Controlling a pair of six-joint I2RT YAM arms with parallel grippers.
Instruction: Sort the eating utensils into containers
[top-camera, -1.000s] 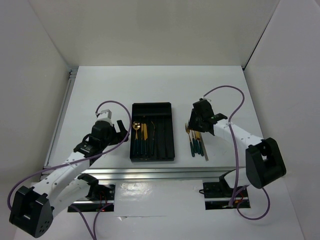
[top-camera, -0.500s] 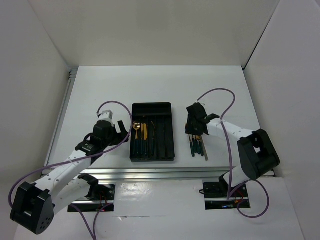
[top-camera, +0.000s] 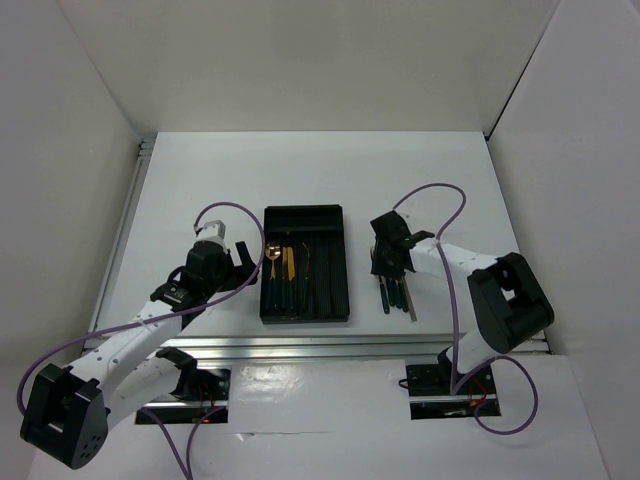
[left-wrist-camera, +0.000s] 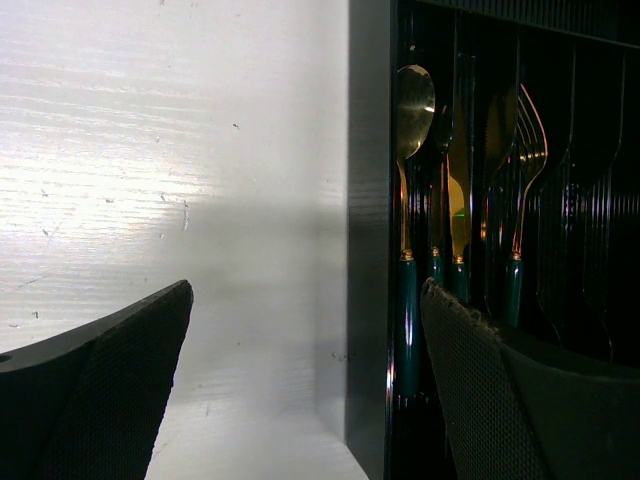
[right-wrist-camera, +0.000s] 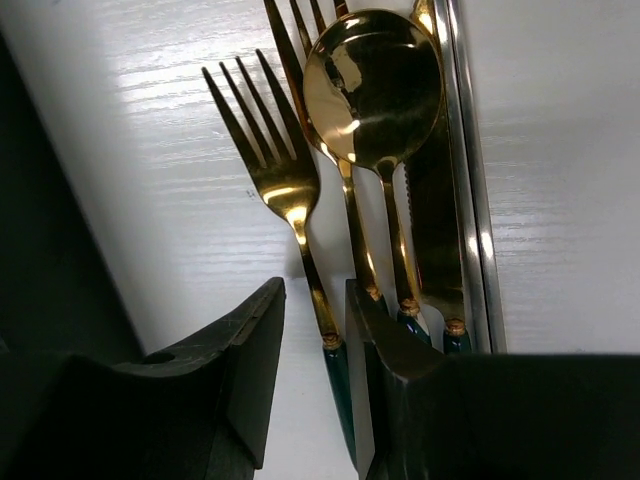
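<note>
Left claw (left-wrist-camera: 305, 300) spread wide — right claw (right-wrist-camera: 315, 300) tipped down, part-open.

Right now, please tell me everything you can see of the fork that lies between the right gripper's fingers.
The fork has a shiny gold head with slim tines and a thin neck, metal by its look, and a dark green handle below a small collar. It lies flat on the white table, leftmost of the loose utensils. Its handle runs between the open fingers of the right gripper.

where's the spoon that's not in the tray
The spoon is right of the tray in the loose pile; the right wrist view shows it between a fork and a knife.
</note>
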